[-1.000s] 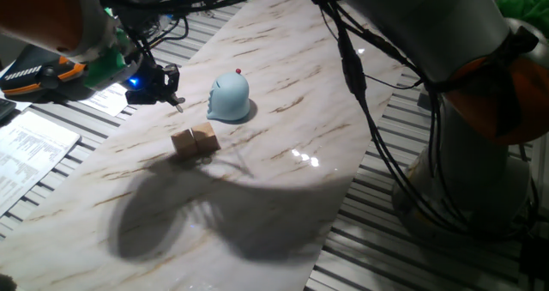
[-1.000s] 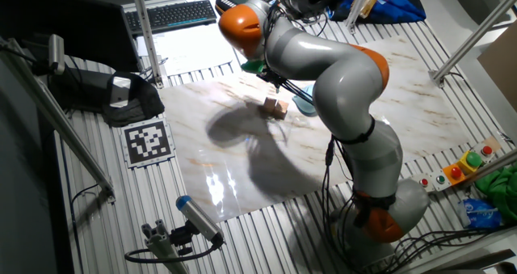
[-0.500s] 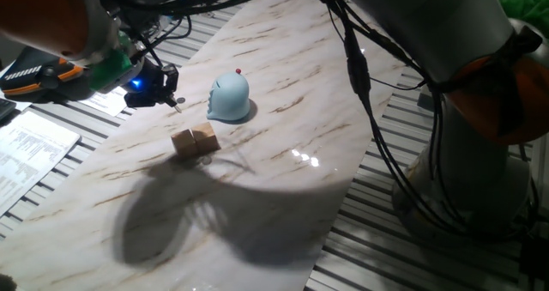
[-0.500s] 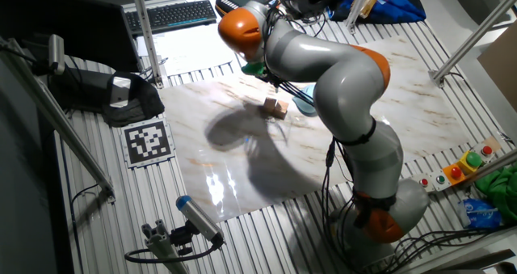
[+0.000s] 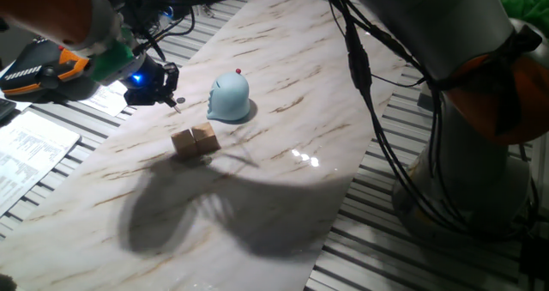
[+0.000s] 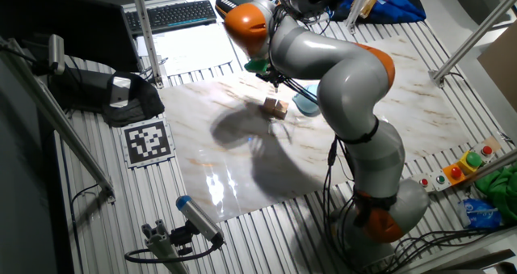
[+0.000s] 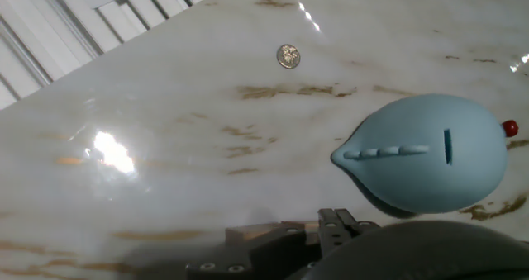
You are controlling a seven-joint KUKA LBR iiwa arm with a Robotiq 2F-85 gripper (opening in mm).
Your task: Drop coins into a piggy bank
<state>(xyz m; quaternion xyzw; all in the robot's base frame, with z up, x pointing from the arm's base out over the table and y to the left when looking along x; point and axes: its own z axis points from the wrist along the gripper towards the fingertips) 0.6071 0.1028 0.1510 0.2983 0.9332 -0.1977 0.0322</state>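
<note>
The piggy bank [image 5: 229, 99] stands on the marble table [image 5: 283, 179], beside two wooden blocks [image 5: 195, 142]. In the hand view one coin [image 7: 288, 56] lies flat on the table, apart from the bank's slot; in one fixed view it shows as a small disc by the gripper's fingertips. The gripper [image 5: 174, 100] hangs left of the bank, its fingers closed

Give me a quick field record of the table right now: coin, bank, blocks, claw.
coin: one coin lying flat on the marble table, apart from the bank
piggy bank: light blue piggy bank, upright, red knob on top, slot visible in hand view
blocks: two wooden cubes side by side, near the bank
claw: claw above the table beside the bank; shut
</note>
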